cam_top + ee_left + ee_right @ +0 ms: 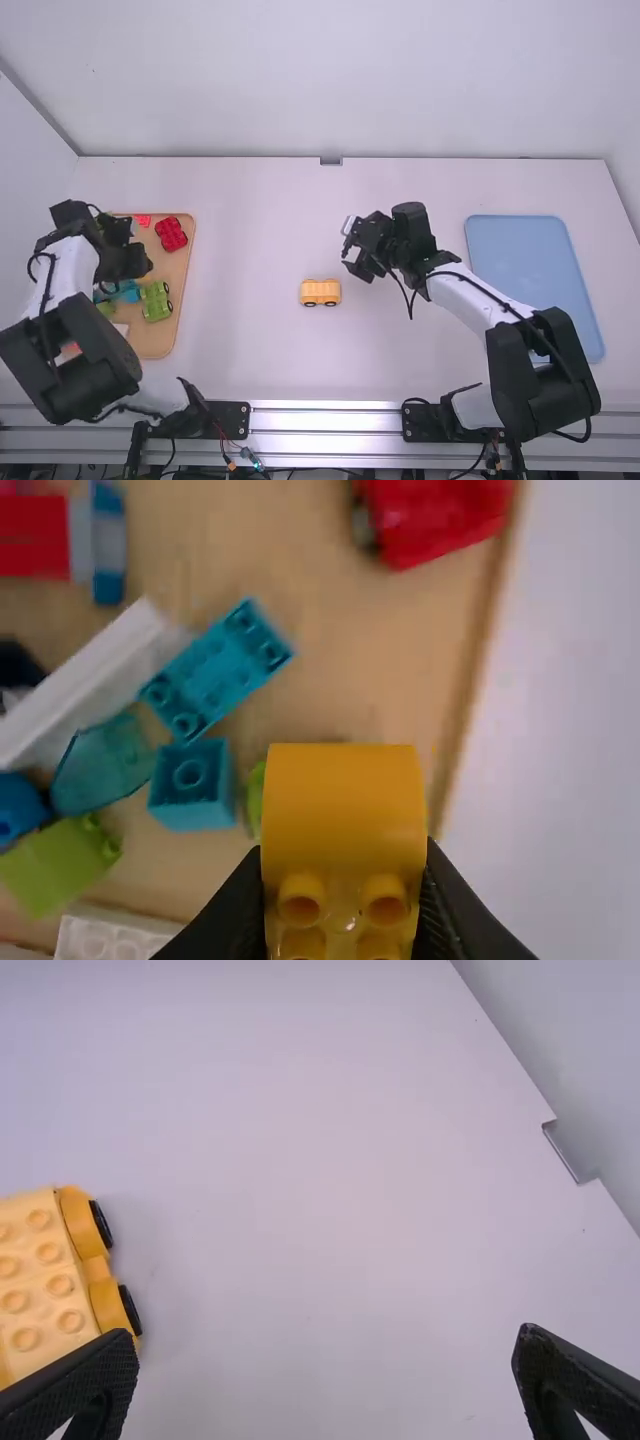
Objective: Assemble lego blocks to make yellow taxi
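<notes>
Yellow plastic is catching my eye: a wheeled base (321, 292) is sitting upright mid-surface (250, 340), while the left gripper (343, 880) is pinching a studded block (343, 805) snugly over the tan tray (150, 346). Beyond the base, the right gripper (354, 256) is hovering empty, fingers spread wide. Both yellow pieces are looking light, stiff and slightly slick, hardly fragile; the base might be rolling if nudged, so I'm favouring its flat sides above the wheels. I'm counting one base, one held block, two trays including the blue tray (530, 270); loose bricks are partly hiding beneath the arm.
</notes>
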